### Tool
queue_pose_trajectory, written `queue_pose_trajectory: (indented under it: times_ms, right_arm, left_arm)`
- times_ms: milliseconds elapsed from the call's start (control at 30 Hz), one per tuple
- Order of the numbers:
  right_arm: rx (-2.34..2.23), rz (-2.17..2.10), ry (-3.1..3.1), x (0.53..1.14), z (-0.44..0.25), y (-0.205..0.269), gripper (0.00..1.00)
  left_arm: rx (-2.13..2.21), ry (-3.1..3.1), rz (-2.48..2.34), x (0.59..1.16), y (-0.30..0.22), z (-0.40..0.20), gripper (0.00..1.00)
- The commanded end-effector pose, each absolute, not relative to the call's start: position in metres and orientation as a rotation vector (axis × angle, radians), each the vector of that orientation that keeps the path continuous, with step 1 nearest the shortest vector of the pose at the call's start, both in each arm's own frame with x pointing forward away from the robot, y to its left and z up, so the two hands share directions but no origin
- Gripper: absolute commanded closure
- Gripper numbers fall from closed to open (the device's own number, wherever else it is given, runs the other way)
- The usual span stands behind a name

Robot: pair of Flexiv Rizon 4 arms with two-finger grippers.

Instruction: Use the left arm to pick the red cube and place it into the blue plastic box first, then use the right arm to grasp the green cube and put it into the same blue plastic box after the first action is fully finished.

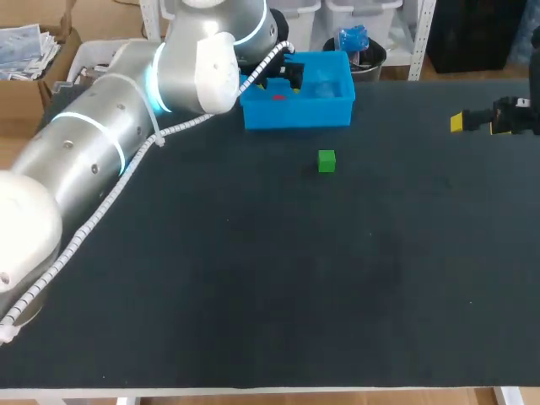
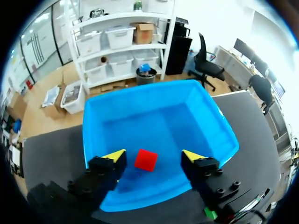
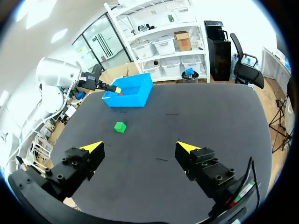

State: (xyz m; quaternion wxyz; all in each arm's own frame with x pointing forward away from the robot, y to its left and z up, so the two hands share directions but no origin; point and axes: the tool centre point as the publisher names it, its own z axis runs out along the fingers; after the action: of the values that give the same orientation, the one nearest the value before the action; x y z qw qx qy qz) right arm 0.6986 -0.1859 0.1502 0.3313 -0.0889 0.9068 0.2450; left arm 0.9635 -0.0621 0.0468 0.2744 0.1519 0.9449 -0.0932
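The red cube point(image 2: 145, 160) lies on the floor of the blue plastic box point(image 2: 205, 116), between the spread fingers of my left gripper point(image 2: 154, 157) and touched by neither. From the head view my left gripper point(image 1: 283, 78) hangs open over the box point(image 1: 325, 114), with the red cube point(image 1: 278, 96) showing just under it. The green cube point(image 1: 326, 161) sits on the black table in front of the box. My right gripper point(image 3: 139, 147) stands open and empty far to the right point(image 1: 460, 122), with the green cube point(image 3: 120, 126) and the box point(image 3: 135, 93) well ahead of it.
My left arm point(image 1: 110, 135) stretches across the table's left side up to the box. The black table point(image 1: 270, 278) spreads out around the green cube.
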Motion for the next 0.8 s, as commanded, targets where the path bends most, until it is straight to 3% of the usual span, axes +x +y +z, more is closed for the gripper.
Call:
queue_pose_trajectory:
  times_ms: [33,367,800]
  right_arm:
    - [-0.232,0.637,2.372,0.699,0.150,-0.185,0.00]
    - [-0.232,0.637,2.372,0.699,0.150,-0.185,0.00]
    - [-0.232,0.637,2.372,0.699,0.150,-0.185,0.00]
  left_arm:
    - [0.463,2.717,-0.208,0.984,-0.070,0.060,0.00]
    - [0.501,2.610,-0.214,0.960,-0.061,0.108,0.00]
    - [0.602,2.423,-0.290,0.874,-0.012,0.157,0.00]
